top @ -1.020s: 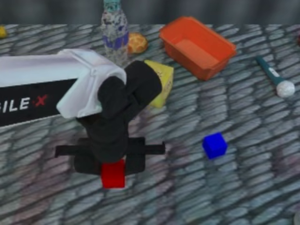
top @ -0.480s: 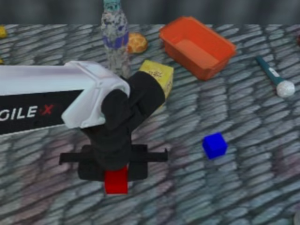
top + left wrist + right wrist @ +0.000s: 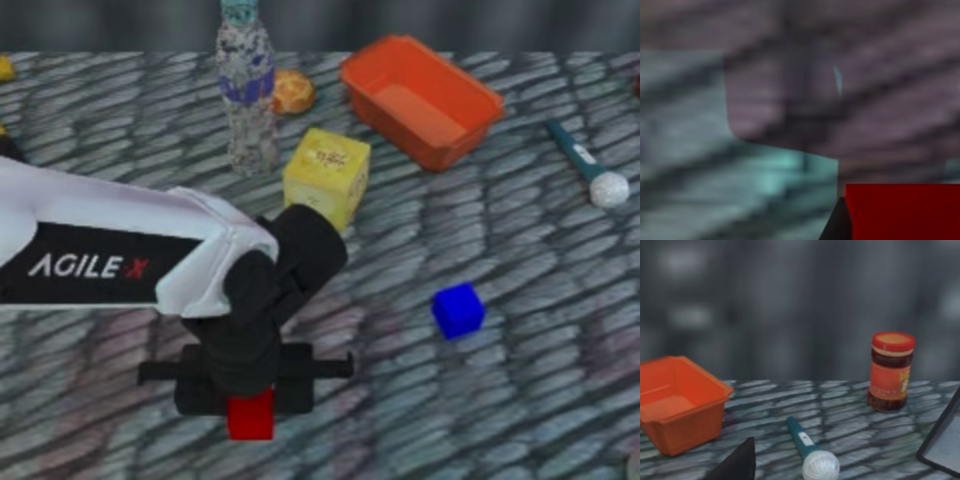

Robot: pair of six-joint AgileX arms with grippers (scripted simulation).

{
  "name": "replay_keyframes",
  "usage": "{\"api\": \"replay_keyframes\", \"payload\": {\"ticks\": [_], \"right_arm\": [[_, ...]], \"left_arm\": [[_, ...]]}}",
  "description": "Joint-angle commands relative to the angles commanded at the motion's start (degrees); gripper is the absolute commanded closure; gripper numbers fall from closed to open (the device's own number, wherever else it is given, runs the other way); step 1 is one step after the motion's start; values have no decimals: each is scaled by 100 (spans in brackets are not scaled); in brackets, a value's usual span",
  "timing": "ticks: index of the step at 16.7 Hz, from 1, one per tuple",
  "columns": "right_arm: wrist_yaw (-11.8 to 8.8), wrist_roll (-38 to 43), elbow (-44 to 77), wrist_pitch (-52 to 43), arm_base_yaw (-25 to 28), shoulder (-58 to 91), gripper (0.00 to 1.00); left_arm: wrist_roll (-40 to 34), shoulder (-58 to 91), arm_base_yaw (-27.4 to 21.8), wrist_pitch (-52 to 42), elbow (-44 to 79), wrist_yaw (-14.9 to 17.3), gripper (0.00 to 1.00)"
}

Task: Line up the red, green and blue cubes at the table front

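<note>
moved toward the table front since a second ago: left arm (image 3: 120,265) and its left gripper (image 3: 250,400), carrying the red cube (image 3: 250,415) lower in the top view; yellow block (image 3: 326,177) now fully uncovered.

spreads wide under everything: table (image 3: 540,400) with its grey-blue woven strokes. reaches in from the top view's left edge, white and black, ending in the left gripper near the front edge, left of centre. clamps the red cube between its dark fingers, cube poking out below the gripper body in the top view and filling a corner of the left wrist view (image 3: 902,212) with a dark fingertip (image 3: 839,225) touching its side.

sits toward the back, right of centre: orange bin (image 3: 425,100). stands upright at the back, left of the bin: bottle (image 3: 246,85), with the yellow block near it toward the front. lies right of the bin: teal microphone (image 3: 588,165), seen also in the right wrist view (image 3: 810,452) beside a red-lidded jar (image 3: 891,372). rests just beside the bottle: small orange ball (image 3: 293,91).

sits alone right of centre, well apart from the red cube: blue cube (image 3: 458,310). green cube nowhere in view. right gripper out of the top view; cannot tell its fingers.
</note>
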Motion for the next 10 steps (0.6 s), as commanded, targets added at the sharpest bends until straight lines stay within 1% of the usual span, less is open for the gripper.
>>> {"api": "replay_keyframes", "payload": {"ticks": [2, 10], "right_arm": [[0, 0, 0, 0, 0, 0, 0], [0, 0, 0, 0, 0, 0, 0]], "left_arm": [[0, 0, 0, 0, 0, 0, 100], [0, 0, 0, 0, 0, 0, 40]]}}
